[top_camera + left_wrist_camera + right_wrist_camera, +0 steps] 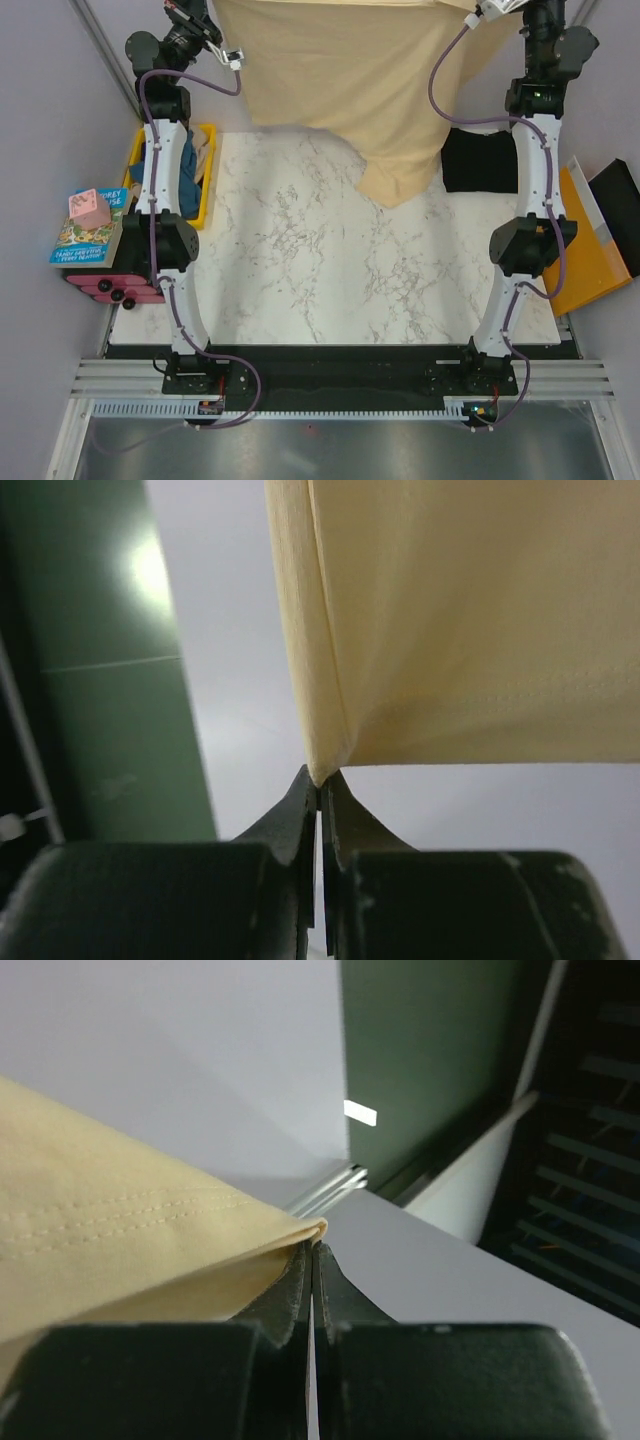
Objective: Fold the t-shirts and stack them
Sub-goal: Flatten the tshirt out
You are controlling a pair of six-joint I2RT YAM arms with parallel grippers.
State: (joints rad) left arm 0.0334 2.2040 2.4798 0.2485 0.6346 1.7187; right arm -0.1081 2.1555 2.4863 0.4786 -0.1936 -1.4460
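The pale cream-yellow t-shirt [350, 80] hangs spread out above the far side of the table, its lowest fold [395, 185] reaching the marble top. My left gripper [320, 780] is shut on one corner of the shirt [450, 620], up at the far left [212, 22]. My right gripper [313, 1246] is shut on another corner of the same shirt [120, 1230], up at the far right [492, 10]. A black t-shirt [480, 160] lies flat on the table at the right. A teal-blue t-shirt [190, 165] sits in the yellow crate.
The yellow crate [207, 215] stands at the table's left edge behind the left arm. Books with a pink block [88, 225] lie further left. An orange flat folder [590, 260] and a black panel [620, 200] rest at the right. The marble table [300, 270] stretches in front.
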